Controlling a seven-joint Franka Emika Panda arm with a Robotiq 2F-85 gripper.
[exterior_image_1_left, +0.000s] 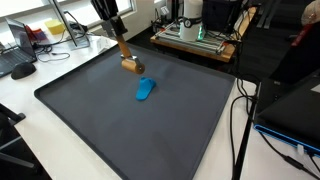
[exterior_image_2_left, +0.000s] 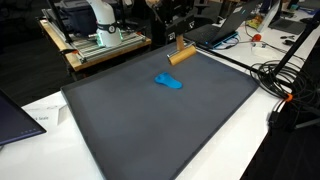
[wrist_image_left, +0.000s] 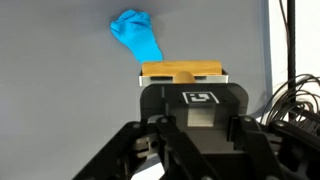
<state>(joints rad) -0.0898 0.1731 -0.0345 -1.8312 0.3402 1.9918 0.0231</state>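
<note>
While the end effector (exterior_image_1_left: 113, 30) is clenched on the handle of a tan wooden roller (exterior_image_1_left: 130, 64), the roller's head is held above the dark grey rectangular mat (exterior_image_1_left: 100, 110), upper middle of the frame in both exterior views. A crumpled bright blue cloth (exterior_image_1_left: 145, 90) lies just beside it, seemingly apart, nearer the mat's centre. Judging by this, the tool is in hand and brought up to the cloth, which lies loose with nothing holding it.

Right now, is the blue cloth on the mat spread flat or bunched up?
Bunched up: in the wrist view the blue cloth shows creases and a lumpy outline, not a flat sheet.
</note>
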